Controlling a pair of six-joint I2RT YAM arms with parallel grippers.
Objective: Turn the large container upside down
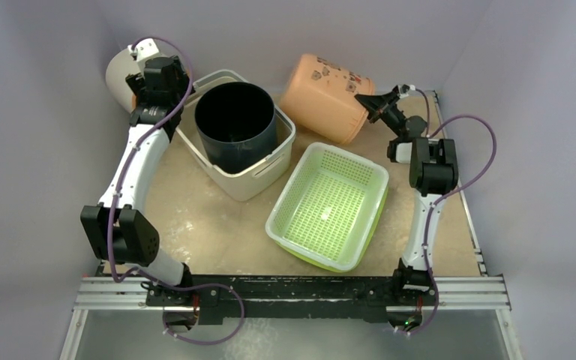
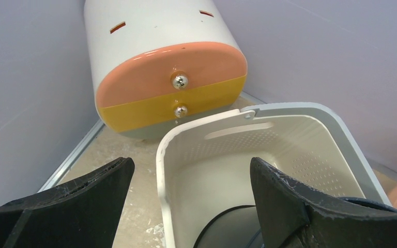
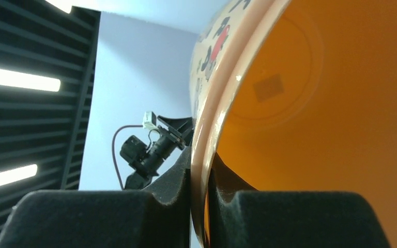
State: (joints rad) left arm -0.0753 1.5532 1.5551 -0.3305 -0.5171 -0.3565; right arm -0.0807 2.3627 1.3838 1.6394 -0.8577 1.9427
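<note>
The cream large container (image 1: 266,178) stands upright on the surface (image 1: 210,225) with a black bucket (image 1: 236,124) inside. To its right, the right gripper (image 1: 366,100) pinches the rim of the tilted orange bucket (image 1: 326,94), probably clearing room. The left gripper (image 2: 191,165), spread wide, is held high by the container's far-left corner, ready to grasp.

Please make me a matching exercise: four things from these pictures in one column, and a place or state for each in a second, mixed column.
1. dark round bin
2. orange bucket
3. white perforated basket
4. left tool

A. sits in the lime-green tub
B. wide open
C. stands in the large container
D. tilted, rim pinched by the right tool

Pairs: 1-C; 2-D; 3-A; 4-B
</note>
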